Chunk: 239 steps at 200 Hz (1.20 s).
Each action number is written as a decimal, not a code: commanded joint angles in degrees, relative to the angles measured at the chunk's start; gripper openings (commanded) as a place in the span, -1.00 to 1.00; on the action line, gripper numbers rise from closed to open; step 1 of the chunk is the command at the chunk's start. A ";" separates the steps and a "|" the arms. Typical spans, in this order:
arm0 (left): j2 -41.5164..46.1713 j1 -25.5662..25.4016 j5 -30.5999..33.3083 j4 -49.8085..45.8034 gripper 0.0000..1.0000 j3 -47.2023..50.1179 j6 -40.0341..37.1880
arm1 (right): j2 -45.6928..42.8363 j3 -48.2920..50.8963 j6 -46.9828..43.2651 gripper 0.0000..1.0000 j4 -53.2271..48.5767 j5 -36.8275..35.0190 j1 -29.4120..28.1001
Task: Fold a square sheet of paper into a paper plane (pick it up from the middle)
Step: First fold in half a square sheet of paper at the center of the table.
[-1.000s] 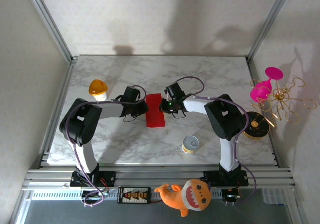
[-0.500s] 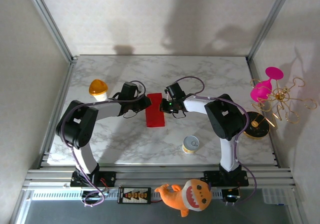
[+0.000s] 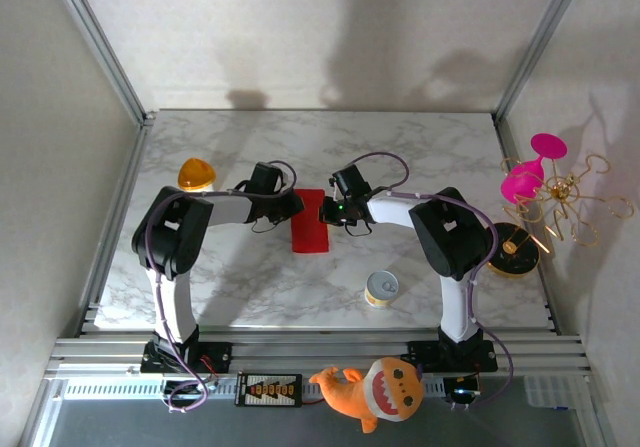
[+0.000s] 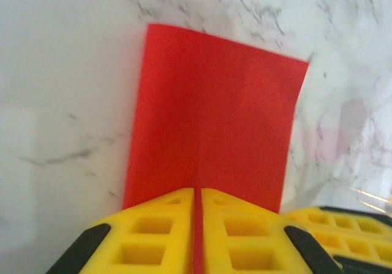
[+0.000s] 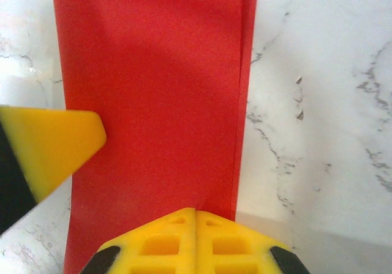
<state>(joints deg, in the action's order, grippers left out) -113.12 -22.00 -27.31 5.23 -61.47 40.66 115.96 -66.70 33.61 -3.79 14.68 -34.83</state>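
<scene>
The square sheet of paper (image 3: 310, 231) is red and lies folded into a narrow rectangle on the marble table (image 3: 250, 277). In the left wrist view the paper (image 4: 214, 114) spreads flat ahead of my left gripper (image 4: 198, 191), whose jaws stand together with a thin red slit between them. From above, the left gripper (image 3: 297, 205) rests on the paper's upper left edge. My right gripper (image 3: 326, 210) sits at the upper right edge, shut. Its tips (image 5: 196, 211) press on the paper (image 5: 153, 102) near the doubled right edge. The left gripper's fingers (image 5: 55, 145) reach in from the left.
A small yellow tin (image 3: 381, 288) stands in front of the paper to the right. An orange-topped cup (image 3: 197, 174) is at the left. A pink glass (image 3: 530, 172) and a gold wire stand (image 3: 565, 202) sit at the right edge. An orange shark plush (image 3: 375, 387) lies by the arm bases.
My left gripper has slid a little along the paper's upper left edge, and the left arm's elbow has swung. The right gripper and the paper have stayed put.
</scene>
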 commanded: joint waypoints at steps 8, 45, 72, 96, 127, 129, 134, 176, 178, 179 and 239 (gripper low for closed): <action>-3.33 2.38 5.94 -8.18 -0.78 -1.28 -1.64 | 9.07 6.31 -2.30 -0.96 -15.68 -13.76 0.99; -0.87 4.27 8.67 -10.47 -0.77 -1.93 -3.11 | 8.91 6.75 -2.80 -0.95 -15.62 -14.23 0.97; 0.49 5.63 8.55 -11.49 -0.77 -3.36 -4.25 | 8.89 6.67 -3.19 -0.95 -15.61 -14.68 0.99; 3.57 5.64 5.78 -7.63 -0.82 -2.50 -4.98 | 8.68 6.58 -3.20 -0.95 -15.54 -14.70 0.99; 9.50 3.39 2.16 3.71 -0.81 2.06 -3.49 | 8.93 6.67 -3.07 -0.95 -15.08 -14.35 0.99; 9.50 3.24 1.95 4.21 -0.81 2.17 -3.31 | 9.00 6.67 -2.96 -0.95 -15.10 -14.33 0.99; 9.39 3.05 1.29 5.38 -0.81 2.36 -2.92 | 9.10 6.72 -3.02 -0.96 -15.07 -14.26 0.99; 2.38 1.20 -0.64 6.74 -0.81 -0.78 -0.35 | 9.25 7.02 -2.93 -0.95 -15.06 -14.35 0.99; 2.03 1.18 -0.64 6.55 -0.80 -1.05 -0.35 | 9.28 7.02 -2.93 -0.95 -15.03 -14.35 0.99; 1.90 1.17 -0.64 6.46 -0.80 -1.12 -0.34 | 9.28 7.06 -2.93 -0.95 -15.07 -14.34 0.99; -4.28 1.88 7.55 -0.38 -0.81 -6.23 0.31 | 9.26 7.64 -3.28 -0.95 -14.80 -14.74 0.99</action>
<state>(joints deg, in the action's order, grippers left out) -116.14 -20.78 -24.38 7.42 -65.95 39.62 115.98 -65.71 32.12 -1.08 13.47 -35.09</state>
